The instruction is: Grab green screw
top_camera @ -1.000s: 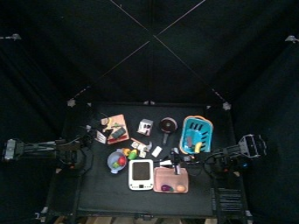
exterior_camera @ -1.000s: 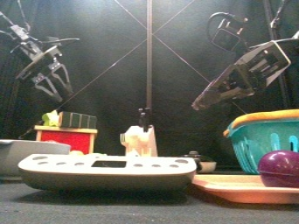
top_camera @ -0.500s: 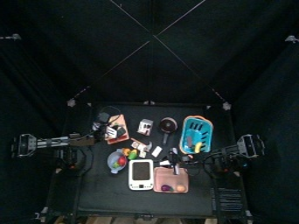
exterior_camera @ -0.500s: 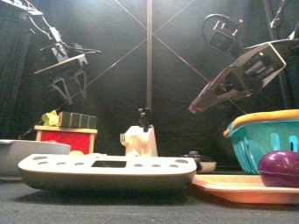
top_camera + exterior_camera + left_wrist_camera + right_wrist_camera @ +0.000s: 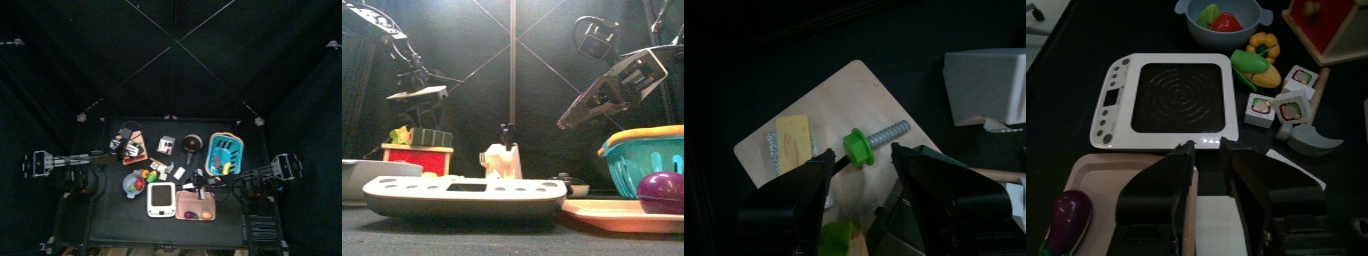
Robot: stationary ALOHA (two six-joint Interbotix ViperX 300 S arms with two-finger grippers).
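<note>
The green screw [image 5: 857, 145], with a green head and a silver threaded shaft, lies on a tan wooden panel [image 5: 818, 115] in the left wrist view. My left gripper [image 5: 869, 180] is open and hangs just above the screw, with one jaw on each side of it and not touching it. In the top view the left gripper [image 5: 122, 139] is over the red-and-wood toy box [image 5: 134, 151]; in the front view it [image 5: 417, 96] hangs above that box [image 5: 416, 158]. The screw is too small to make out in those two views. My right gripper [image 5: 1211, 160] rests, jaws partly open, above the table's right side.
A white toy stove lies at the front, with a pink board [image 5: 197, 206] holding a purple eggplant [image 5: 663, 190] beside it. A blue basket [image 5: 227, 150] stands at the right. A bowl of toy fruit [image 5: 136, 183] and sushi pieces [image 5: 1280, 106] lie mid-table.
My left arm has swung in from the table's left edge to above the red-and-wood box and come lower. The right arm stayed almost still.
</note>
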